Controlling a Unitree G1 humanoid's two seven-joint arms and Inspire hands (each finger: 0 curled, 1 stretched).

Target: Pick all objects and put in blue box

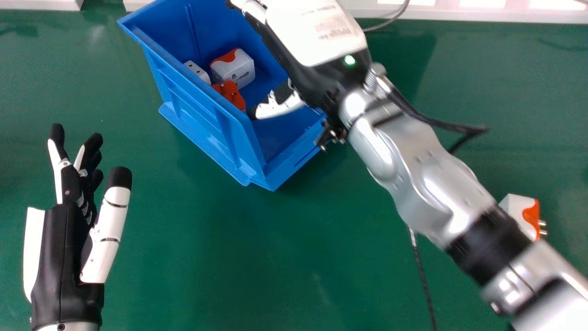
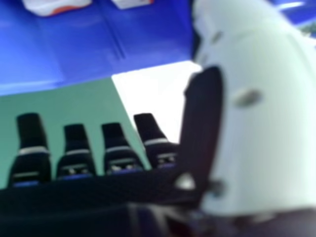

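Over blue box (image 1: 202, 124), right hand (image 1: 294, 41) bears printed label (image 1: 334, 28); fingers (image 2: 114, 134) apart, left hand (image 1: 62, 257) likewise.

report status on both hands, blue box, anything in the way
Right hand open at blue box, left hand open. Three objects visible inside. White-and-orange block on table, partly behind right forearm.

Bright light right across the worktop (image 1: 275, 253), and look at its far edge: pale strips (image 1: 406, 2) burning out to pure white! Soft shadow pools just beside the blue box (image 1: 193, 103), its inside dimmer in the depths. Highlights flare off the silver forearm (image 1: 413, 179), and a green light (image 1: 349, 60) glows near the right robot hand (image 1: 317, 34). Over in the right hand view, a blown-out patch (image 2: 148, 94) glares blank white, the thumb (image 2: 261, 123) washed pale beside it!
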